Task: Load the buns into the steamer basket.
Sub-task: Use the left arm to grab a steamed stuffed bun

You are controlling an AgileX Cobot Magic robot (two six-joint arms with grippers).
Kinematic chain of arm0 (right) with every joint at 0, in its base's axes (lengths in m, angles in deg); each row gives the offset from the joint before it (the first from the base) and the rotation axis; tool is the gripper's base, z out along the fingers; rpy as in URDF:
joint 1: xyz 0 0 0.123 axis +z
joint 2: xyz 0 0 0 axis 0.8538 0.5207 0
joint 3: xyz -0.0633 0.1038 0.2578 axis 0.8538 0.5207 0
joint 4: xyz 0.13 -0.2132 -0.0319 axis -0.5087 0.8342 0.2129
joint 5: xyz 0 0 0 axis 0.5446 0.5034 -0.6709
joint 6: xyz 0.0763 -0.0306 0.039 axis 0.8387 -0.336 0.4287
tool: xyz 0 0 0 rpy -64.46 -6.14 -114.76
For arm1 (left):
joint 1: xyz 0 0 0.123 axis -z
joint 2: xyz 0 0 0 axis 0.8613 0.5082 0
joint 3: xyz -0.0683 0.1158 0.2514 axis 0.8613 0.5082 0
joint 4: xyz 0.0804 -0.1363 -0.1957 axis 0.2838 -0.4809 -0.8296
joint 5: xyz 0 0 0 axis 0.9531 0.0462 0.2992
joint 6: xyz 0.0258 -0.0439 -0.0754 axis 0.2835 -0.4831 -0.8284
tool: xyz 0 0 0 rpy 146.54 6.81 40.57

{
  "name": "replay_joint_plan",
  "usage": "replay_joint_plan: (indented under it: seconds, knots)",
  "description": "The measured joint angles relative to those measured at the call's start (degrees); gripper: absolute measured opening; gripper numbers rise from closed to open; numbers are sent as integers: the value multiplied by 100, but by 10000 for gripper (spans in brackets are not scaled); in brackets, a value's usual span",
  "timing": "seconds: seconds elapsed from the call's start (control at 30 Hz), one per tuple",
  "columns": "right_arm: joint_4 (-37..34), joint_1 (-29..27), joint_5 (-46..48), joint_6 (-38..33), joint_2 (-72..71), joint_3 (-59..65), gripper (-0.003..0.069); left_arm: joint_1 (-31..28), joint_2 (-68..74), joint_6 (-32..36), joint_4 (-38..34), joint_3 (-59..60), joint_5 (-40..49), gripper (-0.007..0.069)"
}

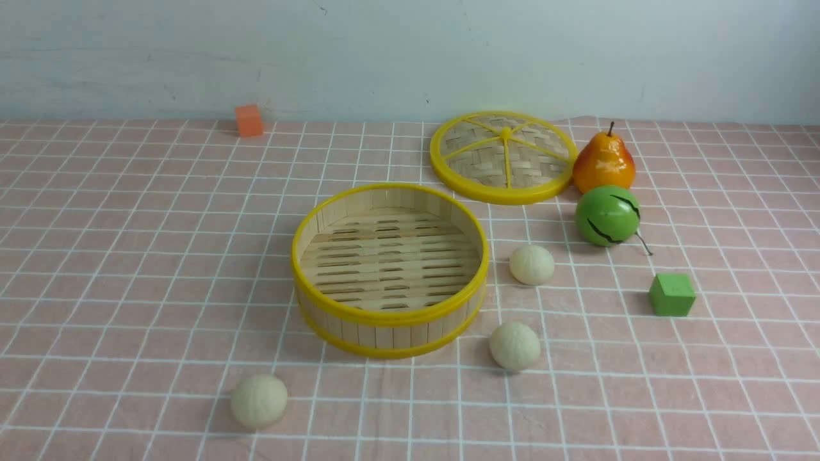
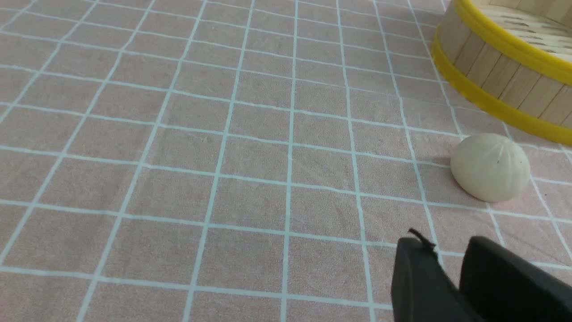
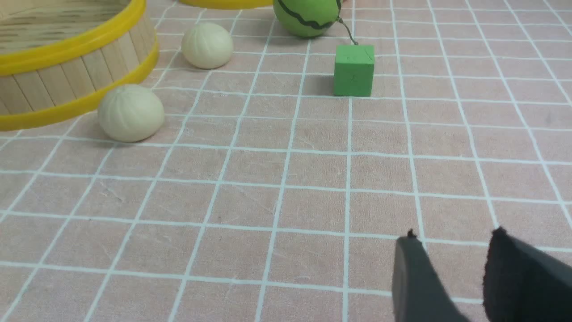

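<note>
1. Starting with the steamer basket (image 1: pixel 391 318): sits upright near the middle of the cloth, open side up, slatted floor bare, no bun inside yet.
2. Next down in size, the lid (image 1: pixel 505 157), lying flat behind and to the right of the basket, and the green ball (image 1: pixel 606 216), touching or nearly touching the pear (image 1: pixel 603 163). Not part of the job; best left alone.
3. Then the three buns, all on the cloth outside the basket.
   - Near-left bun (image 1: pixel 259 401): off the basket's front left, near its wall but apart from it.
   - Near-right bun (image 1: pixel 514 346): just off the front-right wall.
   - Far-right bun (image 1: pixel 531 264): beside the right wall, between the basket and the green ball.
   - Probably light and toy-like. Round, so likely to roll if nudged from one side. Cannot tell soft from hard.
   - Best taken from above, across the widest middle, with one finger on each side.
4. Smallest in view, the finger ends.
   - Left gripper (image 2: pixel 451 250): parted by only a narrow gap and holding nothing. Looks too narrow for a bun, so would need widening first. Has the near-left bun ahead of it, apart, somewhat off the fingers' line.
   - Right gripper (image 3: pixel 453 241): parted wider, also empty. Has the near-right bun well ahead and further off line, with the far-right bun beyond that.
</note>
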Motion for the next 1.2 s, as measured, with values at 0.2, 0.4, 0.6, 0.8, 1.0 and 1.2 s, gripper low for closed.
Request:
replay_joint_plan:
  seconds: [0.2,0.4,0.6,0.8,1.0,1.2]
  knots:
    - [0,0,0,0,0,0,239,0,0,0,0,0,0,155]
    - [0,0,0,0,0,0,239,0,0,0,0,0,0,162]
    - [19,0,0,0,0,0,239,0,0,52,0,0,-5,165]
    - [279,0,-23,0,0,0,239,0,0,64,6,0,-96,179]
    - [364,0,-47,0,0,0,239,0,0,65,18,0,-336,183]
    - [364,0,-49,0,0,0,239,0,0,65,18,0,-501,189]
